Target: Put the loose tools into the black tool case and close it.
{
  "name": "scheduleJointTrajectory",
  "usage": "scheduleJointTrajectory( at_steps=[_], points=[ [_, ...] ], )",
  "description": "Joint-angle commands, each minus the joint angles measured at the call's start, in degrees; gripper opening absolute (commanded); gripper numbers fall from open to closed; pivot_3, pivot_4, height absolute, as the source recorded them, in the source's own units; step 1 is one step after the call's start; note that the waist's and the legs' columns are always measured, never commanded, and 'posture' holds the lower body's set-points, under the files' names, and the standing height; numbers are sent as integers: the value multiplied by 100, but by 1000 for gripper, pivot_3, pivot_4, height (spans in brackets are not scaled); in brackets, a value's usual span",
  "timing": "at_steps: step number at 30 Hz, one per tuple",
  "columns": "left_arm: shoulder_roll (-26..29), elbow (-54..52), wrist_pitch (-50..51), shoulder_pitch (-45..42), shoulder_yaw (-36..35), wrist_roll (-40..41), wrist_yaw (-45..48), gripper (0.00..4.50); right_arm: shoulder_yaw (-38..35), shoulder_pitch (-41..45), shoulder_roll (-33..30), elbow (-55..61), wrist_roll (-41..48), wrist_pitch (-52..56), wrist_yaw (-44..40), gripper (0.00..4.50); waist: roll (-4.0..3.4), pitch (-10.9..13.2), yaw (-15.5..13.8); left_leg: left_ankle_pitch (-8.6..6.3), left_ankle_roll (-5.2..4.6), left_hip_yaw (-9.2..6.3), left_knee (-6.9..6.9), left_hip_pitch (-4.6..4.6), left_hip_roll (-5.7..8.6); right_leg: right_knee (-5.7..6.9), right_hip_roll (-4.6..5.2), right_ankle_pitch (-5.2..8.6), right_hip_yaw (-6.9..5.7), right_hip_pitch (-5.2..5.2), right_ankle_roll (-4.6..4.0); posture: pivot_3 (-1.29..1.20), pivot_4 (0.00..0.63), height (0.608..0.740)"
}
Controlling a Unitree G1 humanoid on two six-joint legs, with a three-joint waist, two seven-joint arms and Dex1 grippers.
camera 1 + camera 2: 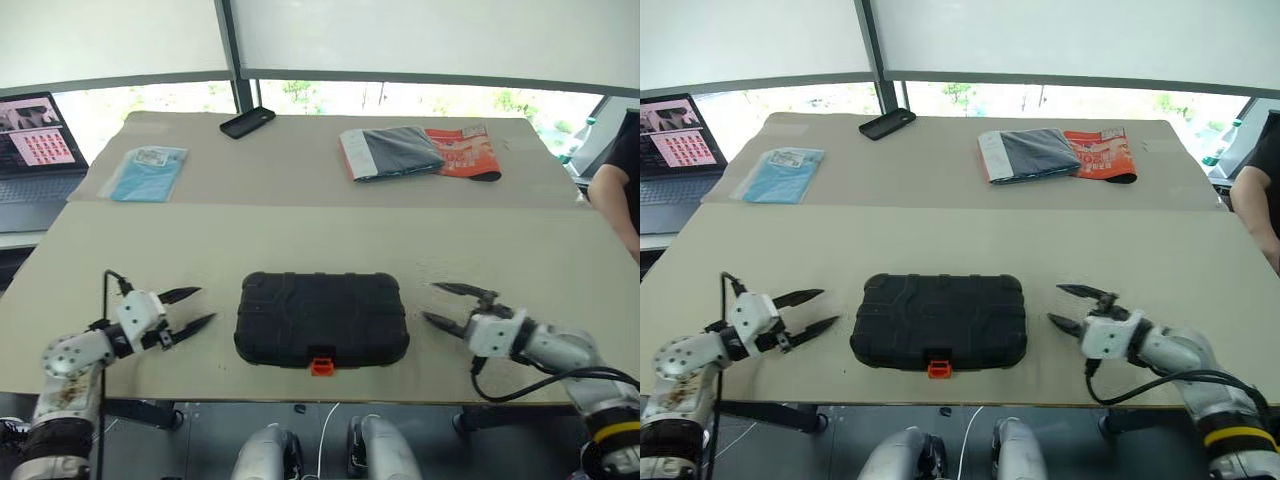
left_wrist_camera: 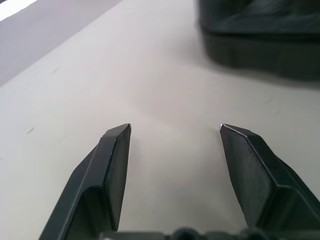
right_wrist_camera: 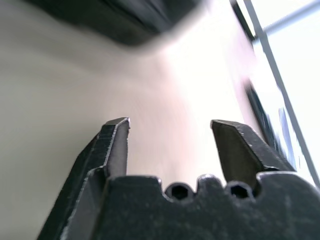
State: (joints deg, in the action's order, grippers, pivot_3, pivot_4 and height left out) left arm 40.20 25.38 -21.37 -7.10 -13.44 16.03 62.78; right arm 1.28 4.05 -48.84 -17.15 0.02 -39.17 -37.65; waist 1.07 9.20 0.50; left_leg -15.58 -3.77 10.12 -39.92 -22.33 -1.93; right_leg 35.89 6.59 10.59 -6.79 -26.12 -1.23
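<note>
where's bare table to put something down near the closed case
Bare table lies in a wide band between the black tool case and the far row: blue packet, phone, folded cloth and booklet. Smaller gaps sit either side of the case, bordered by the open left gripper and open right gripper. The far strip is most crowded.

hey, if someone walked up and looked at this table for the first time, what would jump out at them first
The black tool case would catch the eye first: it lies shut at the near middle of the table, its orange latch at the front edge. On either side of it the left tool and the right tool hover open and empty, pointing inward at it. Farther back lie a black phone, a blue packet and an orange-and-grey booklet.
</note>
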Motion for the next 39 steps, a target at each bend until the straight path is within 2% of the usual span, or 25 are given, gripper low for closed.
scheduleJointTrajectory(
  at_steps=[1, 2, 4, 5, 6, 7, 9, 12, 15, 21, 27, 31, 35, 39],
  points=[
    [-73, -502, 1138, -542, 126, 336, -231, 2530, -250, -1019, -484, 1961, 2520, 2054, -1274, 1770, 0, 0, -55, 0, -2, -8, -1, -1, 0, -4, -1, 0, 2, 5, 0, 0, 150, 740],
    [-177, -549, 1342, -787, 227, 347, -293, 2362, -232, -1268, -628, 2426, 2748, 2401, -1422, 1471, 0, 1, -107, -2, -5, -17, -5, -8, 0, -5, 1, 0, -1, 6, 0, 0, 150, 740],
    [-303, -623, 1685, -1094, 382, 355, -300, 1473, -249, -1571, -779, 3051, 2946, 2892, -1566, 716, 6, -2, -136, -19, -37, -38, -18, -14, 1, -5, 4, -2, -16, 13, 1, 0, 150, 740],
    [-380, -539, 1712, -1310, 496, 246, -331, 1273, -184, -1674, -832, 3298, 2914, 3115, -1617, 524, 11, -4, -133, -21, -39, -38, -22, -13, -1, -5, 1, -4, -16, 15, 3, 0, 150, 740],
    [-437, -446, 1774, -1515, 628, 162, -289, 805, -102, -1730, -849, 3480, 2816, 3238, -1671, 86, 11, -4, -129, -31, -32, -41, -26, -12, -1, -7, -1, -8, -17, 20, 5, 0, 150, 740],
    [-495, -325, 1811, -1729, 762, 71, -246, 390, -6, -1767, -853, 3638, 2721, 3357, -1716, 0, 16, -4, -122, -39, -26, -40, -27, -9, 0, -7, -1, -9, -16, 25, 6, 0, 150, 740],
    [-577, 25, 1993, -2159, 1027, -128, -223, 61, 182, -1770, -770, 3865, 2561, 3626, -1710, 0, 19, -4, -125, -40, -26, -40, -27, -9, 0, -9, -8, -9, -19, 25, 7, 0, 150, 740],
    [-701, 708, 1739, -2734, 1384, -528, -197, 61, 525, -1575, -517, 3985, 2143, 3826, -1615, 0, 24, -1, -120, -21, -45, -39, -26, -17, 0, -8, -23, -7, -26, 14, 5, 0, 150, 740],
    [-727, 1212, 1506, -3054, 1692, -818, 75, 61, 745, -1335, -291, 4002, 1772, 4097, -1462, 0, 27, 1, -110, -7, -23, -35, -29, -30, 3, -6, -41, -7, -27, -1, 5, 0, 150, 740],
    [-854, 1720, 1602, -3312, 1665, -526, 950, 61, 1142, -560, 366, 3670, 1134, 4309, -1209, 0, 35, 5, -97, -10, -28, -37, -62, -55, 2, -2, -42, -8, -35, -13, 6, 0, 150, 740],
    [-430, 1169, 2050, -2616, 1311, -174, 1387, 61, 1072, 459, 1040, 2653, 326, 3973, -529, 0, 40, 8, -34, -15, -36, -42, -90, -69, -1, 13, -36, -9, -31, -19, 6, 0, 150, 740],
    [-312, 225, 2586, -1929, 985, 224, 1222, 61, 1078, 1132, 1593, 1777, 38, 3677, -61, 0, 39, 9, 31, -14, -33, -43, -91, -72, 0, 16, -25, -8, -29, -19, 5, 0, 150, 740],
    [-266, -675, 2998, -1335, 706, 444, 829, 61, 1086, 1602, 1853, 1079, -89, 3421, -68, 0, 34, 13, 13, -13, -30, -42, -93, -80, 1, 15, -20, -9, -29, -23, 4, 0, 150, 740],
    [-199, -833, 3219, -1384, 398, 498, 323, 61, 1056, 1648, 1787, 949, -18, 3278, -342, 0, 33, 13, -5, -12, -30, -43, -92, -80, 6, 16, -19, -8, -34, -20, 5, 0, 150, 740]
  ],
)
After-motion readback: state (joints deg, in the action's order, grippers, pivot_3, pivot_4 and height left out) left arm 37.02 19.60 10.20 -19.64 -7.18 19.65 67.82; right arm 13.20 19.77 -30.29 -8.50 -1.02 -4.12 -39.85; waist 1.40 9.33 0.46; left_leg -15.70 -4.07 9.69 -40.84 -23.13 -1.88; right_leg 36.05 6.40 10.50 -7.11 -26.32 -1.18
